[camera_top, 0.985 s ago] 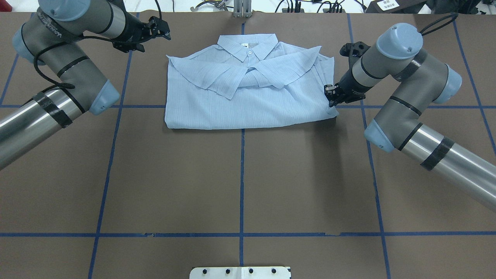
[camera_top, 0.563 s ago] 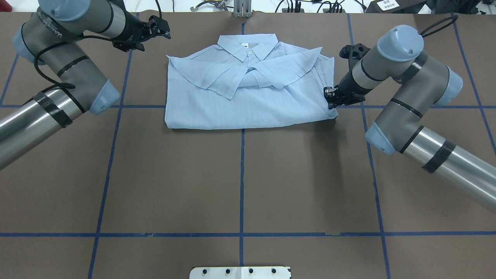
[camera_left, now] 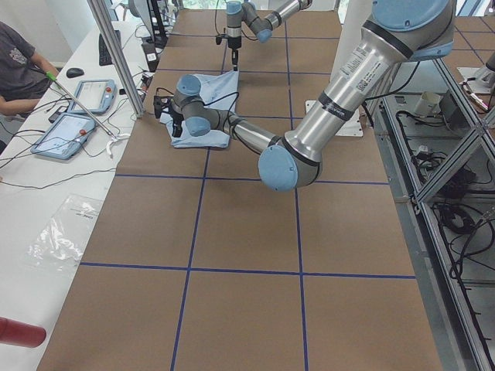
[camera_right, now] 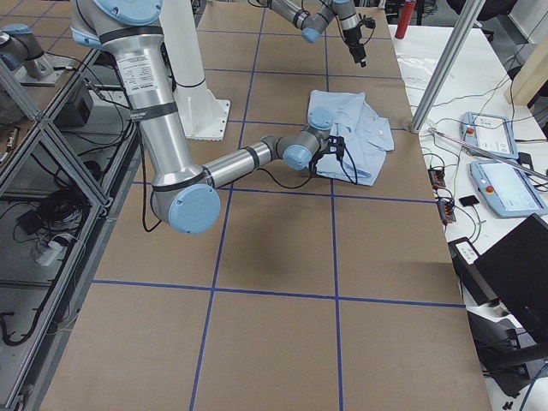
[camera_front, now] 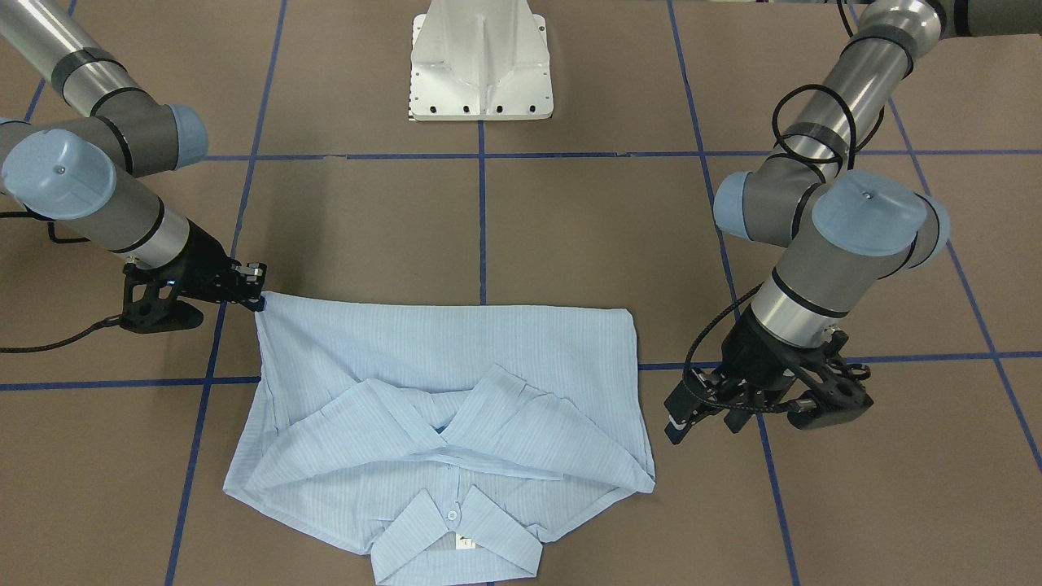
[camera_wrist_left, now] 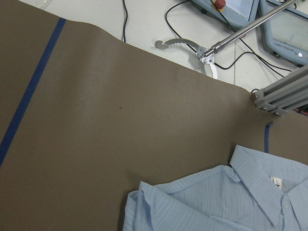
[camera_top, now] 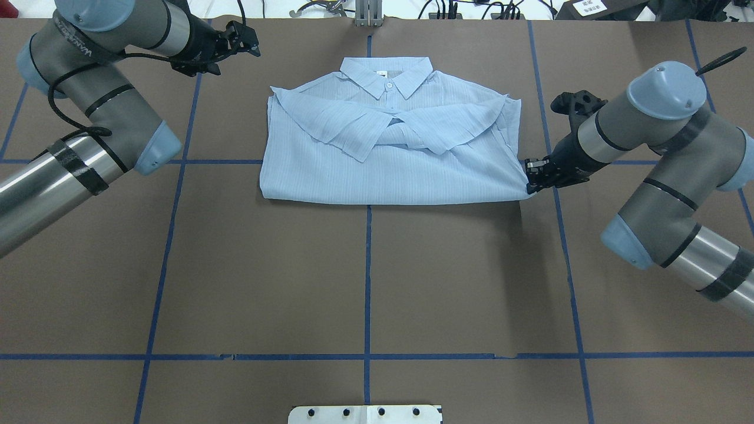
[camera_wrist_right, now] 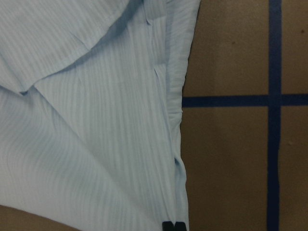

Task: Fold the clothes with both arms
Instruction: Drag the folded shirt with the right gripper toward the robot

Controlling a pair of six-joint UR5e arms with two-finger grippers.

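Has dragged the folded shirt (camera_top: 389, 171) slightly toward the worktop's right edge, still beside the far edge. Keeps the right gripper (camera_top: 531, 179) clamped on its near right corner. Holds the left gripper (camera_top: 254, 42) parted near the far-left corner, touching nothing.

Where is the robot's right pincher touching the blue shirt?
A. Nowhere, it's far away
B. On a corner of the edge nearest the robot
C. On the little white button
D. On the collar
B: the right gripper is pinching the corner of the shirt on its near folded edge, well away from the collar.
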